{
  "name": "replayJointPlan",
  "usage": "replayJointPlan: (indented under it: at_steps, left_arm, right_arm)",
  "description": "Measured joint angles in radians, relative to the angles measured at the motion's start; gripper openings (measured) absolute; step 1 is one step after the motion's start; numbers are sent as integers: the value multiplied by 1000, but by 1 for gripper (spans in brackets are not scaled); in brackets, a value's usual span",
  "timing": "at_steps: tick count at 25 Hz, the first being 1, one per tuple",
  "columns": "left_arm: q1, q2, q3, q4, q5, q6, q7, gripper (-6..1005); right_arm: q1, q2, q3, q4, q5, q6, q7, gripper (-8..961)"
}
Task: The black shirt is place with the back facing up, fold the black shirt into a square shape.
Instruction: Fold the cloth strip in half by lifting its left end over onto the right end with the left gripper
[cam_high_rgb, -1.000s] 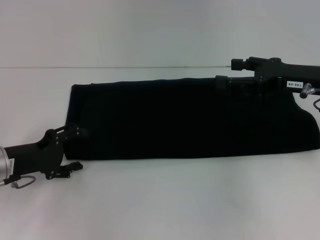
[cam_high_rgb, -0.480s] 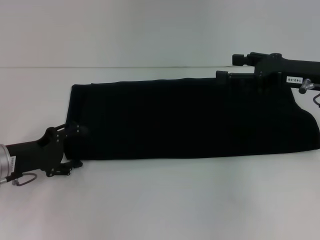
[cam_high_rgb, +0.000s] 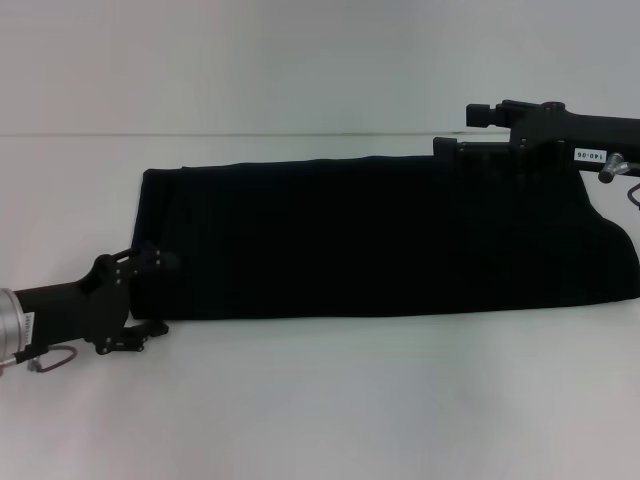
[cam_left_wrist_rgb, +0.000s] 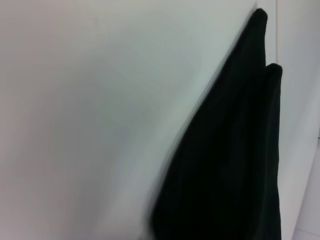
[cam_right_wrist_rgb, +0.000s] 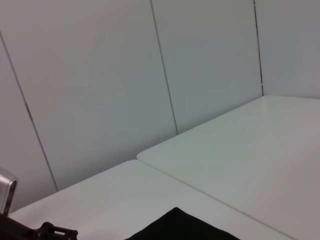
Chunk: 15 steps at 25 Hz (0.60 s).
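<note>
The black shirt (cam_high_rgb: 380, 238) lies as a long folded band on the white tabletop (cam_high_rgb: 320, 400) between the left claw (cam_high_rgb: 150, 290), at its near corner, and the right claw (cam_high_rgb: 455, 148), at its far edge; neither is clenched, and the limp, light cloth is best pinched at corners.

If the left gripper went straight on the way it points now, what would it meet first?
Most likely the black shirt: the left gripper points rightward at its near left corner, apparently already at the edge. Height above the white table is unclear.
</note>
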Motion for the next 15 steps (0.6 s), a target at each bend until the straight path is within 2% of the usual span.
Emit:
replayJointPlan:
  at_steps: [15]
  left_arm:
    - [-5,2,1,-10,1,-42,9,964]
  right_arm:
    - [8,3,-8,4,0,-6,4,900]
